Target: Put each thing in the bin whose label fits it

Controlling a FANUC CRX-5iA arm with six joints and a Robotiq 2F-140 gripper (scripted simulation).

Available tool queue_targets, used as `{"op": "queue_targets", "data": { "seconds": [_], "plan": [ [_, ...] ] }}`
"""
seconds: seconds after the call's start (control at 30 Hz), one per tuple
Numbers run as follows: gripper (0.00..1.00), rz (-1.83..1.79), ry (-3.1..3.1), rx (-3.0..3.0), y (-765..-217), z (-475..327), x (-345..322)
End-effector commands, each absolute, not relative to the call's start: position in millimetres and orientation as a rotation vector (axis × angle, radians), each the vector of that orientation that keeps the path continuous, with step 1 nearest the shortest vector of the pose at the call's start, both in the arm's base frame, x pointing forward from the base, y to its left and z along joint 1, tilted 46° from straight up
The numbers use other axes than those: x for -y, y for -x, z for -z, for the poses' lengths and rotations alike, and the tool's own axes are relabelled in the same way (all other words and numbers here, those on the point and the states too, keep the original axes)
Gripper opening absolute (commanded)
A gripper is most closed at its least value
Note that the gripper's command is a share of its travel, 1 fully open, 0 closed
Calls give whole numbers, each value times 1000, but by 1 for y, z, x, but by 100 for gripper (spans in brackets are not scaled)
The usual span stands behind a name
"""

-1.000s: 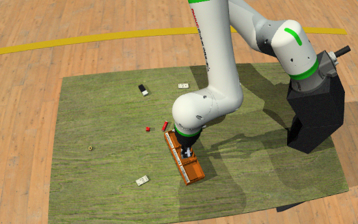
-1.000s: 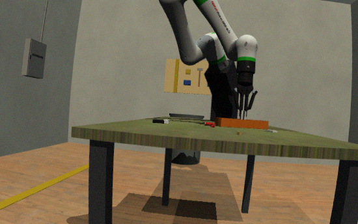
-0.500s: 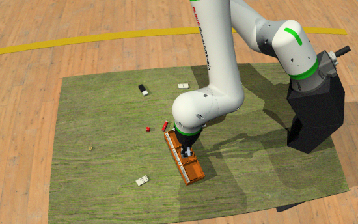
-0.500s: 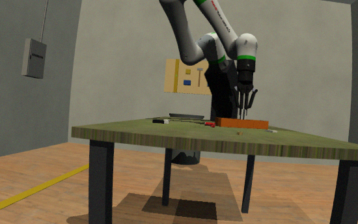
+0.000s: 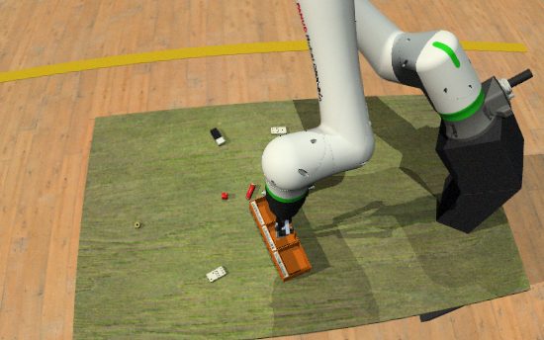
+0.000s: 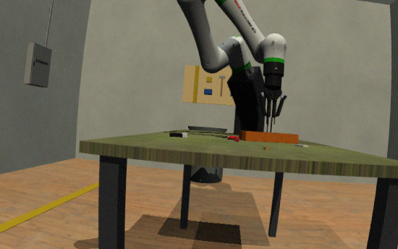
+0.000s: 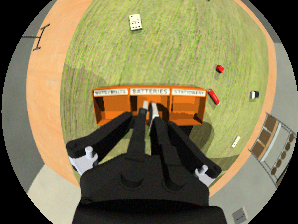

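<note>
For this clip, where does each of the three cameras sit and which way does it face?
Top: high above, angled down on the green table; shows white arm links, black base.
Exterior: just above tabletop height beyond the table's edge, facing the robot and back wall; shows the arm and closed gripper above the orange three-compartment bin row.
Wrist: on the gripper, looking down past its black fingers.
Shared: all three show the bin row, fingers over its middle compartment.
</note>
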State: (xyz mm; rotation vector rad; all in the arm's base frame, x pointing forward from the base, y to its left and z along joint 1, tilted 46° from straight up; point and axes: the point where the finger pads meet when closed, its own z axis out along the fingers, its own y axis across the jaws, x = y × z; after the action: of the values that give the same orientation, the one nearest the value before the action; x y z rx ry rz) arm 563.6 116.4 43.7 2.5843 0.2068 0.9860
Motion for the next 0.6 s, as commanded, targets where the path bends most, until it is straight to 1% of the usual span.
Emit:
{"op": "queue_targets", "data": {
  "seconds": [0.0, 0.4, 0.57],
  "plan": [
    [15, -985, -2584, -207, -558, -50, -119],
    [15, -985, -2584, -207, -545, -63, -125],
    [15, -985, -2584, -207, -540, -50, -145]
  ]
}}
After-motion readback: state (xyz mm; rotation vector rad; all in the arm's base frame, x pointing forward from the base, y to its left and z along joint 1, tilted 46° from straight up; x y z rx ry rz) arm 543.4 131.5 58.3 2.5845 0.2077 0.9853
